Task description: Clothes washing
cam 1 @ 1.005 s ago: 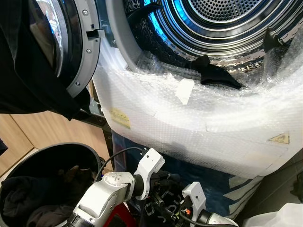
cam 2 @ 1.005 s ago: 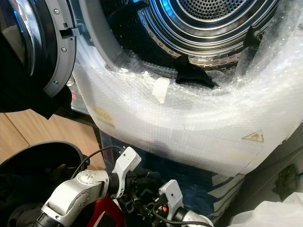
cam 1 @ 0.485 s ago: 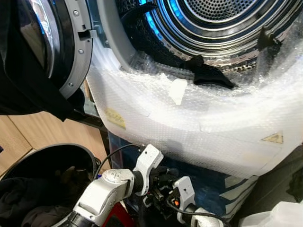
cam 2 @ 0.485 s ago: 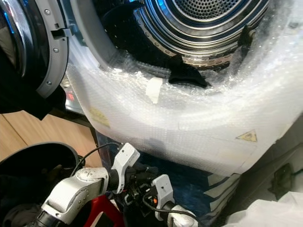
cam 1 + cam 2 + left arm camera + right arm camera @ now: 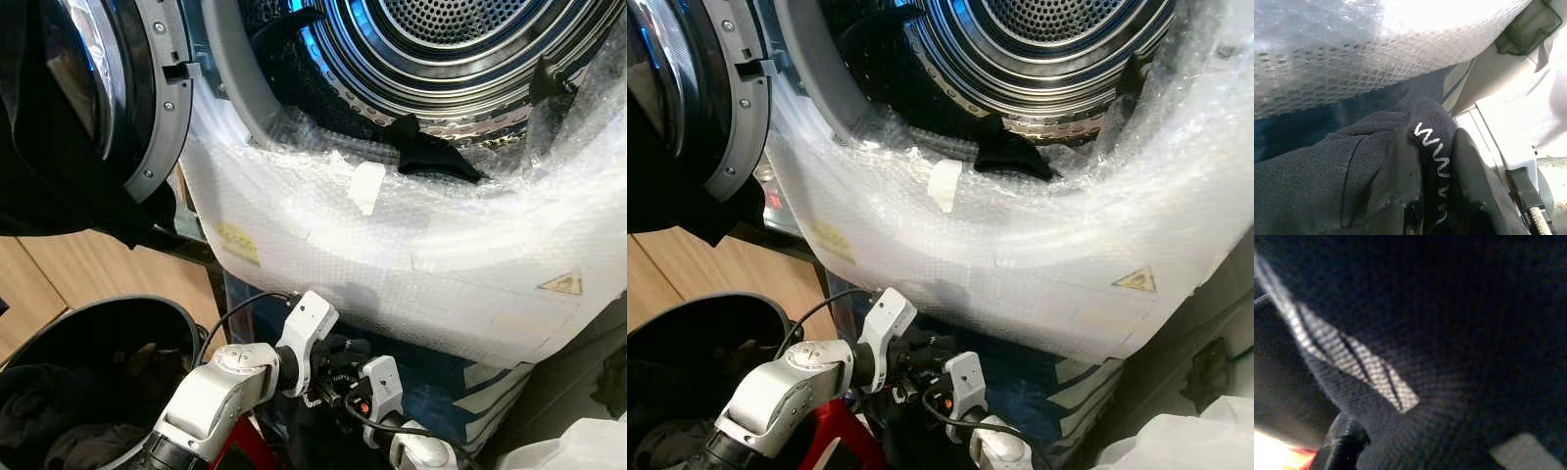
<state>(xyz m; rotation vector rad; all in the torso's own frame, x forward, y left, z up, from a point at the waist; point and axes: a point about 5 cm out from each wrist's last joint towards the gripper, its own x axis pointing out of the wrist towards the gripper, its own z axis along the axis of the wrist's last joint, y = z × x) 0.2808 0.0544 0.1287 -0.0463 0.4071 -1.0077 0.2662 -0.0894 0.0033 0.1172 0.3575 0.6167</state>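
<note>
The front-loading washing machine wrapped in clear bubble film (image 5: 411, 264) stands before me, its perforated steel drum (image 5: 441, 49) cut off at the top edge. Its round grey-rimmed door (image 5: 147, 98) stands open on my left, with dark cloth hanging over it; how far that cloth reaches I cannot make out. A small black cloth piece (image 5: 426, 152) lies on the lip of the drum opening. Below left sits a round black laundry basket (image 5: 171, 318) with dark clothes inside, partly cut off.

Low in front of the machine, my left gripper (image 5: 1432, 161) is clamped on a dark navy knit garment with white zigzag lettering (image 5: 1327, 166), the fold pinched between both fingers (image 5: 1396, 176). My right gripper is buried in the same fabric (image 5: 1449, 333); its wrist view is dark and blurred, and I cannot tell its finger state. Since half a second ago, the right wrist (image 5: 377, 387) has moved closer to the left wrist (image 5: 309, 328).
</note>
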